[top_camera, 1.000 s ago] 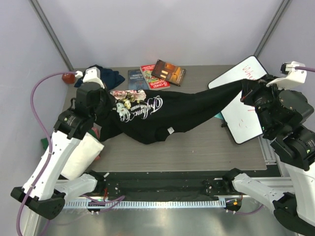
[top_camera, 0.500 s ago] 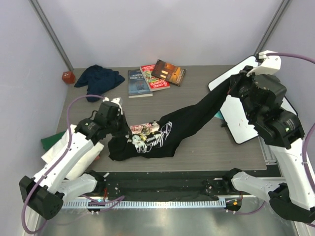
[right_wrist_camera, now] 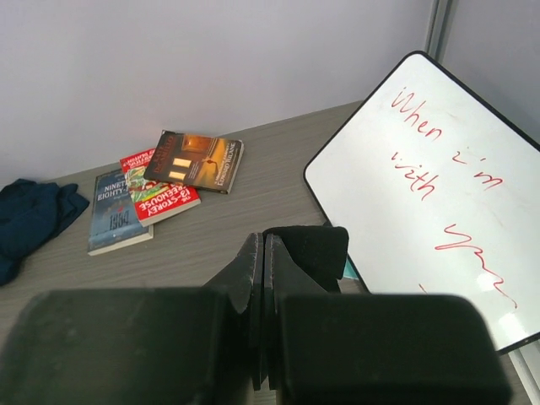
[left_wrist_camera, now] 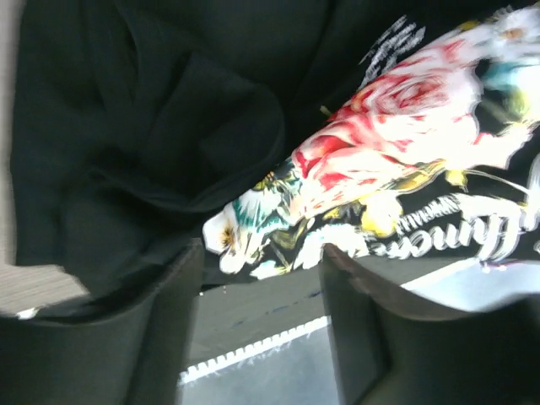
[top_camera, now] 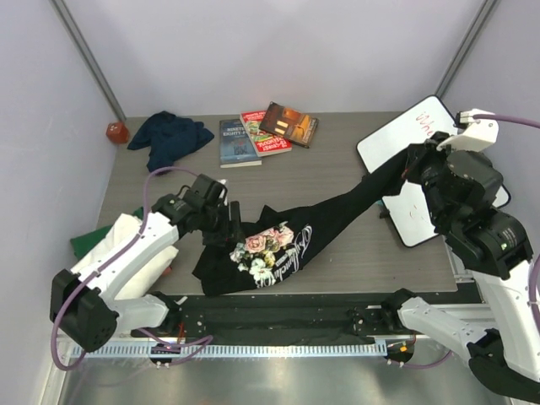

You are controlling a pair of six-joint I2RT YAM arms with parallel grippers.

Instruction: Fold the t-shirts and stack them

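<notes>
The black shirt (top_camera: 337,209) lies as a long band across the tabletop (top_camera: 337,261), from the front edge, left of the middle, toward the right edge. Its bunched end with the rose print (top_camera: 263,250) rests near the front edge. The left claw (top_camera: 234,224) stands wide just beside this bunch, and nothing is between its fingers (left_wrist_camera: 160,321). The right claw (top_camera: 411,165) is closed on the other end of the shirt and holds it up near the whiteboard (top_camera: 422,215). The navy shirt (top_camera: 173,133) lies crumpled at the far left corner. The books (top_camera: 266,128) lie at the far edge. A white shirt (top_camera: 114,232) lies at the left edge, partly under the left arm.
</notes>
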